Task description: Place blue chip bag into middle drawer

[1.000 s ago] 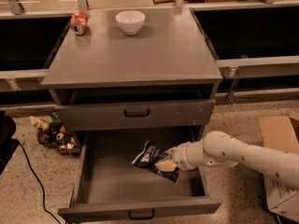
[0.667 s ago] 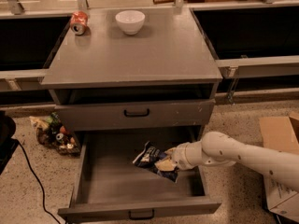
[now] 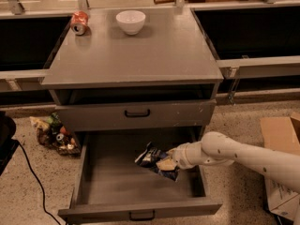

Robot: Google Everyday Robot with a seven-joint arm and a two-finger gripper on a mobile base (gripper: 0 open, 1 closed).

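The blue chip bag (image 3: pixel 153 160) is dark navy foil with white lettering. It is inside the open middle drawer (image 3: pixel 112 186), right of centre, tilted, near the flat bottom. My gripper (image 3: pixel 169 162) reaches in from the right on a white arm and is at the bag's right end, touching it. The fingers show over the bag. The drawer is pulled fully out, its small black handle at the front bottom.
The upper drawer (image 3: pixel 137 113) is shut above. On the cabinet top stand a crushed red can (image 3: pixel 79 22) and a white bowl (image 3: pixel 131 21). A pile of snack packets (image 3: pixel 54 135) lies on the floor at left, a cardboard box (image 3: pixel 281 139) at right.
The arm and the bag have barely moved; the bag stays in the drawer at the gripper.
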